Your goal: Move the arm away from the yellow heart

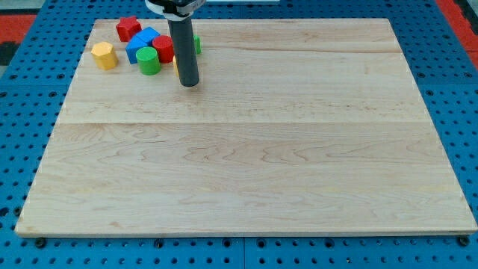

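Note:
My tip rests on the wooden board near the view's top left. A sliver of yellow shows just left of the rod; it may be the yellow heart, mostly hidden behind the rod. A red cylinder and a green cylinder sit just left of the rod. A blue block and a red block lie further left. A yellow hexagonal block is leftmost. A bit of a green block shows right of the rod.
The blocks cluster at the board's top left corner, close to the top edge. A blue perforated table surrounds the board.

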